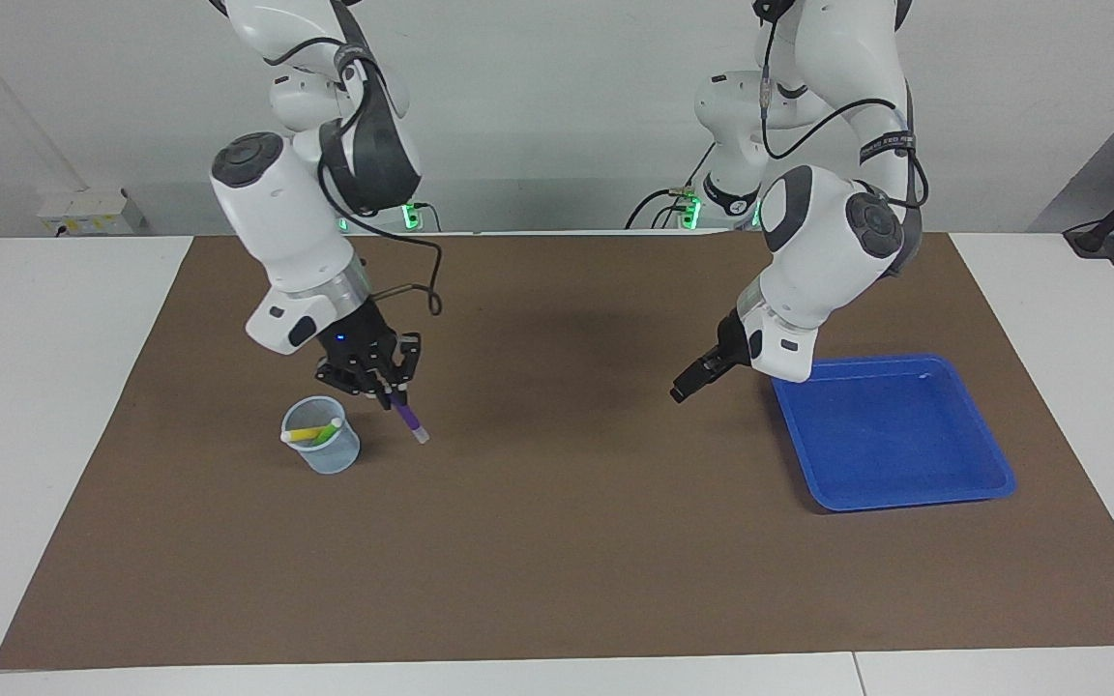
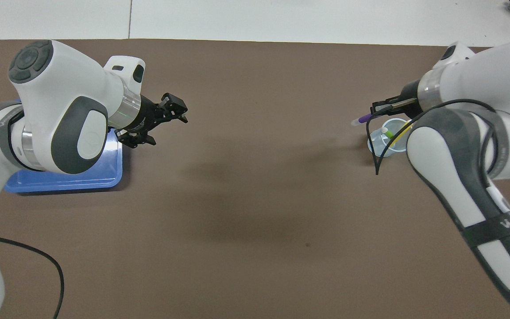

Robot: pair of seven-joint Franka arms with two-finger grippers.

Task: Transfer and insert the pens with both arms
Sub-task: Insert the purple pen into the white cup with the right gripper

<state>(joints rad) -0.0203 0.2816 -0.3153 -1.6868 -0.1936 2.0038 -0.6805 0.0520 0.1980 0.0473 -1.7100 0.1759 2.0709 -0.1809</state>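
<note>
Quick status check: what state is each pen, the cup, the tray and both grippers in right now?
Purple pen: held in the air, tilted, pale end down, beside the cup.
Yellow pen: leaning in the cup.
Green pen: leaning in the cup.
Cup: upright.
Tray: empty.
Right gripper: shut on the purple pen.
Left gripper: open, empty, beside the tray.

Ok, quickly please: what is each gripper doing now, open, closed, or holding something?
Left gripper: open, holding nothing, beside the blue tray.
Right gripper: shut on the purple pen, beside the cup.
</note>
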